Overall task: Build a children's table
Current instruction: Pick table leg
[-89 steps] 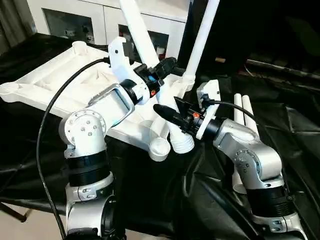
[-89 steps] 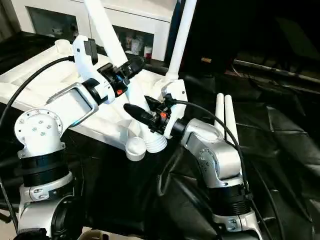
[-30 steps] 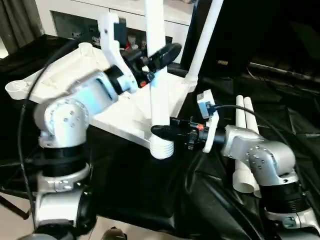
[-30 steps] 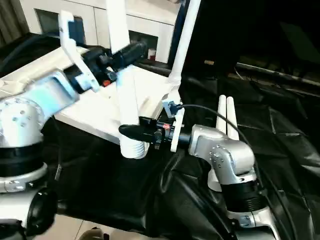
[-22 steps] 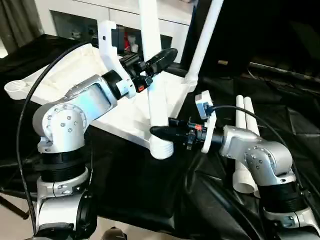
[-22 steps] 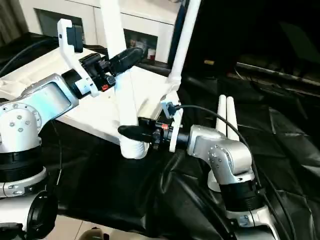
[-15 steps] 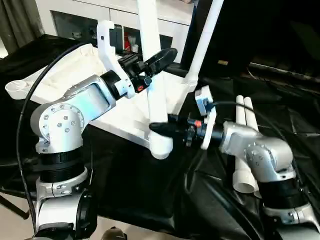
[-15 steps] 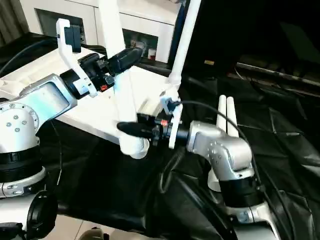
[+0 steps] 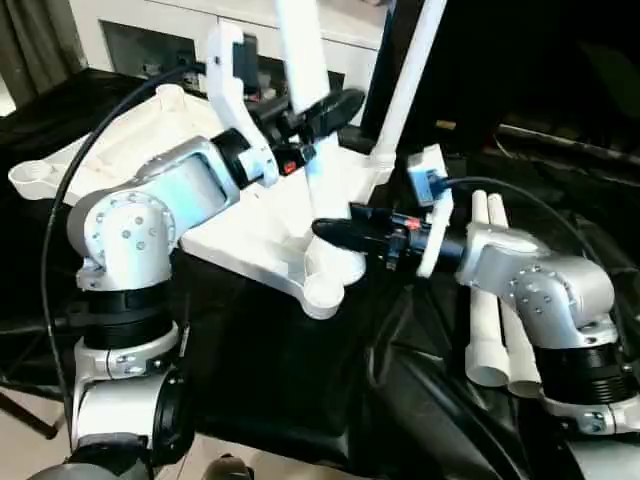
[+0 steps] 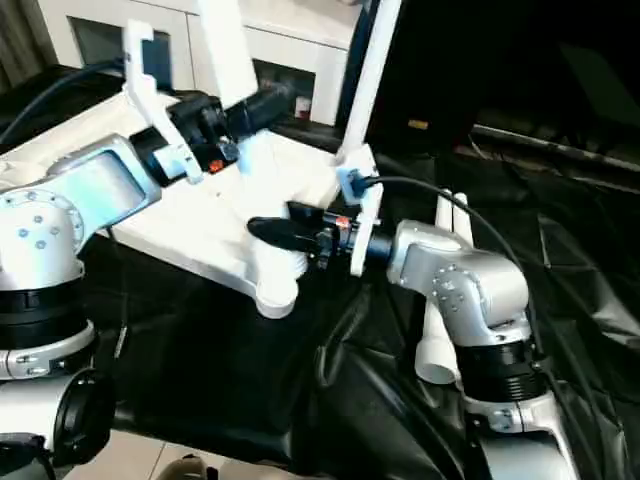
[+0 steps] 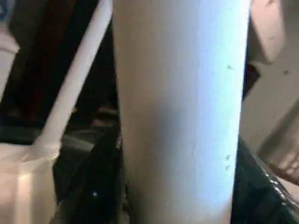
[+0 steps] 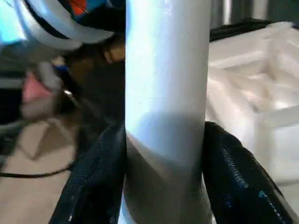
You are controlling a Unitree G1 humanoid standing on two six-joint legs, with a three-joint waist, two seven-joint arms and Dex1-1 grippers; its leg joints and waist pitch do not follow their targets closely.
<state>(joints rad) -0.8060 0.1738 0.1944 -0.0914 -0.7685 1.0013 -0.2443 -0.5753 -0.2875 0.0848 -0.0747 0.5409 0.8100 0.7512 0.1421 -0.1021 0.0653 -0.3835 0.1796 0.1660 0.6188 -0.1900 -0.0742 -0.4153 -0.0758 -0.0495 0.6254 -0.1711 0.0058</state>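
Observation:
The children's table top (image 9: 150,130) lies upside down on black cloth. One white leg (image 9: 405,80) stands in its far right corner. I hold a second leg (image 9: 300,40) nearly upright, its top leaning left. My left gripper (image 9: 335,105) is shut on its upper part, and the leg (image 11: 177,107) sits between those dark fingers. My right gripper (image 9: 328,230) is shut on the lower part, black fingers either side of the leg (image 12: 166,70). The leg's lower end is just behind the near corner socket (image 9: 322,292). I cannot tell whether they touch.
Two spare white legs (image 9: 487,300) lie side by side on the cloth to the right, behind my right forearm. A white cabinet with glass doors (image 9: 150,40) stands behind the table top. A black cable (image 9: 60,220) loops from my left arm.
The held leg has been raised and moved back off the front of the near corner socket, which now shows. My right gripper has risen and shifted right with it.

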